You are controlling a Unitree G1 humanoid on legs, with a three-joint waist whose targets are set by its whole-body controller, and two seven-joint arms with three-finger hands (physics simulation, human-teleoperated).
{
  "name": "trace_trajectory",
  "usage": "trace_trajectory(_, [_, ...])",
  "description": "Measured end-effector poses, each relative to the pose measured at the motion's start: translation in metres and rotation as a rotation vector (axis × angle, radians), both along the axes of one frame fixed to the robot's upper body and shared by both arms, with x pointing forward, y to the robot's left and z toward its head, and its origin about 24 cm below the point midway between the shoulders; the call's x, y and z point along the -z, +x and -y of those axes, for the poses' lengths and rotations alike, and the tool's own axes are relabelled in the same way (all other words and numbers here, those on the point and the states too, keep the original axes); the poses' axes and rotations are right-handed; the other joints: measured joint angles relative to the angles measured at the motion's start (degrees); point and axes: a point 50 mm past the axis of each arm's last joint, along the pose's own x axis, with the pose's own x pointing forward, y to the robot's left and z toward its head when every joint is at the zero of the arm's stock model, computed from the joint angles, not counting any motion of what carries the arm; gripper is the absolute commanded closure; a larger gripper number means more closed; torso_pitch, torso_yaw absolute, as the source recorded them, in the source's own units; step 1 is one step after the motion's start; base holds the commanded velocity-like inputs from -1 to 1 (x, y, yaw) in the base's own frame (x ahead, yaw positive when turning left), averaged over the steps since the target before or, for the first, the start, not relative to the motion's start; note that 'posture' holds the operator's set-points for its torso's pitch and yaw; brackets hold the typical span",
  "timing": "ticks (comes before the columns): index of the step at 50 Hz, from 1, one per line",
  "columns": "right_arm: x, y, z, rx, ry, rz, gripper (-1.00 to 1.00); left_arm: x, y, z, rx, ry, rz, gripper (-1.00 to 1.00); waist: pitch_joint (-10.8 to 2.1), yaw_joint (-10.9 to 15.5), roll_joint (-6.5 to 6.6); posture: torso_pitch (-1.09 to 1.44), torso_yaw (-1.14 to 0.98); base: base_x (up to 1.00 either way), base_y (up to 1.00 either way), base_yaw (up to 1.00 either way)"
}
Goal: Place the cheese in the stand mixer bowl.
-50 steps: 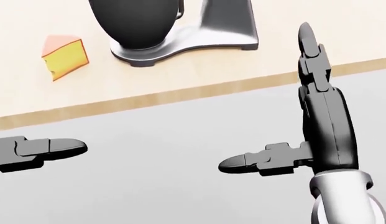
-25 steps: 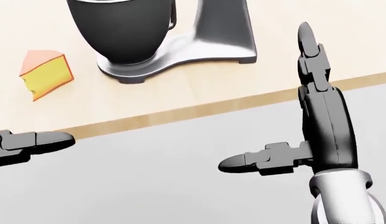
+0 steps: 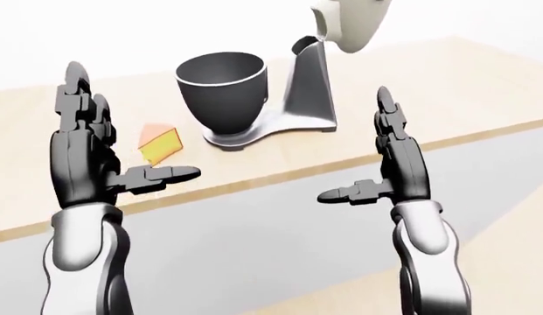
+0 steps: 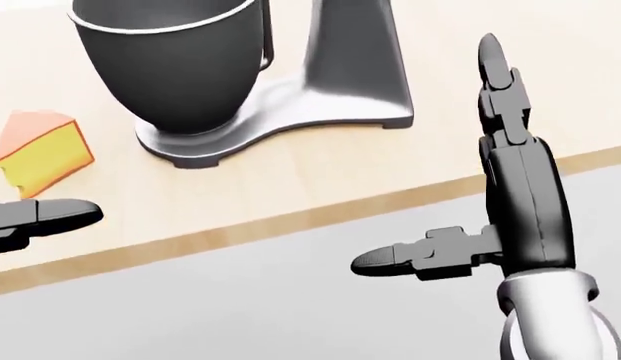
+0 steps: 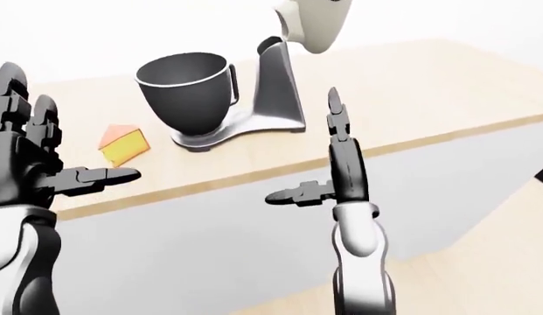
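A yellow cheese wedge with an orange rind lies on the light wood counter, left of the stand mixer. The dark empty mixer bowl sits on the grey mixer base, with the white mixer head tilted up above it. My left hand is open, fingers upright, and its thumb points right just below the cheese without touching it. My right hand is open and empty, held over the counter edge to the right of the mixer.
The counter's wooden edge runs across the head view, with the grey cabinet face below it. The counter top stretches on to the right of the mixer. A pale wall stands beyond the counter.
The camera has moved closer: the mixer, the cheese and the counter edge have shifted down and left in the head view. My left thumb now sits just under the cheese. My right hand holds its pose.
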Motion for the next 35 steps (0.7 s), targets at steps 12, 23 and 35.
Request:
trace_trajectory(12, [-0.002,-0.002,0.007,0.044,-0.005,0.016,-1.0,-0.006,0.002,0.002,0.027,0.008,0.016,-1.0,-0.09,-0.7,-5.46,0.0,0.0,0.13,0.0,0.0])
trace_trajectory(23, [0.0,0.001,0.001,0.011,0.005,0.007,-1.0,-0.014,0.001,-0.018,-0.061,0.017,0.033,-1.0,-0.49,-1.1,-3.07,0.0,0.0,0.0,0.0,0.0])
trace_trajectory(35, [-0.004,0.0,-0.001,0.005,0.001,0.032,-1.0,-0.01,0.006,-0.035,-0.115,0.024,0.021,-1.0,-1.05,-0.7,-3.14,0.0,0.0,0.0,0.0,0.0])
